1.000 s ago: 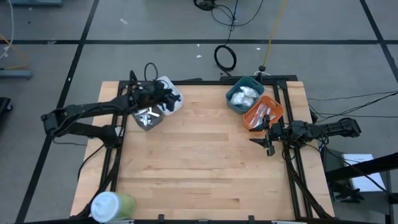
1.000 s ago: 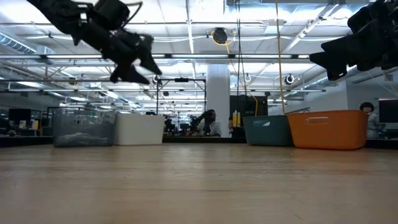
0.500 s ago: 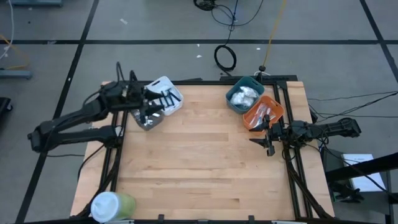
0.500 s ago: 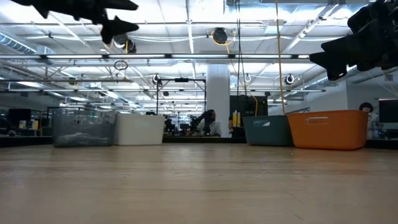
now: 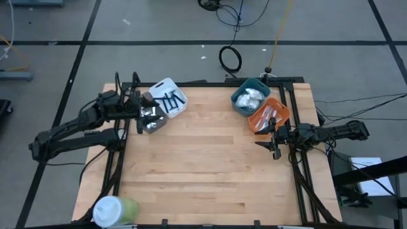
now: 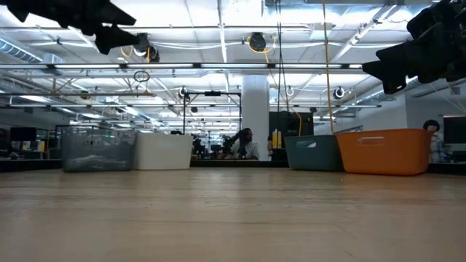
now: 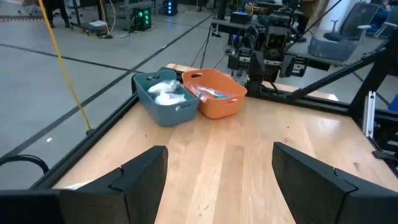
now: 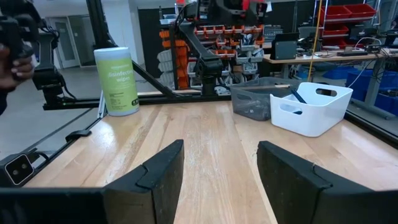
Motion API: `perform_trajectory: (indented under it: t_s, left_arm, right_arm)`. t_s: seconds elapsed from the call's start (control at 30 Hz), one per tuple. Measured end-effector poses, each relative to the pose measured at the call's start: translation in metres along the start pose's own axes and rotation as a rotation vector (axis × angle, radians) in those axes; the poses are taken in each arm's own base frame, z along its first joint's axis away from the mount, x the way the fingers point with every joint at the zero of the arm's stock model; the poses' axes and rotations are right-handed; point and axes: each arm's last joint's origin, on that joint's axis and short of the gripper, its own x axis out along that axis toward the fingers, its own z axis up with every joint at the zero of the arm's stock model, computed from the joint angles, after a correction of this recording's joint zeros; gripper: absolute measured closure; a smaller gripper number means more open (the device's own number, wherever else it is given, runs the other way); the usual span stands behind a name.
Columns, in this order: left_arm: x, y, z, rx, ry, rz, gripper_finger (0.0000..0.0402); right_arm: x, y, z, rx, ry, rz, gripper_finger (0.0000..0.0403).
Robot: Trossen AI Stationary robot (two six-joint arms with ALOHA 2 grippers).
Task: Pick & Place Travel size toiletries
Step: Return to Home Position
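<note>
The toiletries all sit inside bins, as far as I can see. The dark blue razors [image 5: 168, 99] lie criss-crossed in the white bin [image 5: 160, 85] at the table's far left corner. Touching it, the clear bin [image 8: 251, 103] holds a heap of silver tubes [image 5: 150, 122]. Across at the far right corner, white crinkly packets [image 5: 249, 97] fill the teal bin [image 7: 165, 112], and thin sticks [image 7: 209, 93] rest in the orange bin [image 7: 219, 107] pressed against it.

I find nothing loose on the table [image 5: 210, 172], so I judge the sorting done; what is left is only to park the arms.

The bins are smooth moulded plastic with rounded corners and cut-out handles; the clear one is see-through, so its contents show through the wall. The table is pale planked wood with a fine grain, edged by a black metal frame.

The left arm [image 5: 76, 127] reaches in from the left edge, its wrist held high just beside the clear bin. The left jaws are apart and carry nothing, pointing across the table at the teal and orange bins. The right arm [image 5: 331, 132] lies along the right edge, just near of the orange bin, and the right jaws are likewise spread and bare.

A green wipes tub [image 5: 114, 208] with a white lid stands alone at the near left corner, well apart from everything
</note>
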Motion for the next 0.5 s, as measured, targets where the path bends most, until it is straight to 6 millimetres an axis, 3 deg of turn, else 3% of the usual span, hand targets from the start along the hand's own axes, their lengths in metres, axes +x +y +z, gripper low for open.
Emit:
perform_trajectory:
  t_s: [0.13, 0.33, 0.5]
  left_arm:
    - [0.008, 0.003, -0.022, -0.004, -0.069, -0.005, 0.0117]
    - [0.026, 0.006, -0.080, -0.055, -0.162, -0.044, 0.0117]
    - [0.025, 0.002, -0.100, -0.041, -0.272, -0.088, 0.0117]
  right_arm:
    - [0.000, 0.000, 0.000, 0.000, 0.000, 0.000, 0.0211]
    - [0.000, 0.000, 0.000, 0.000, 0.000, 0.000, 0.0211]
    - [0.000, 0.000, 0.000, 0.000, 0.000, 0.000, 0.0211]
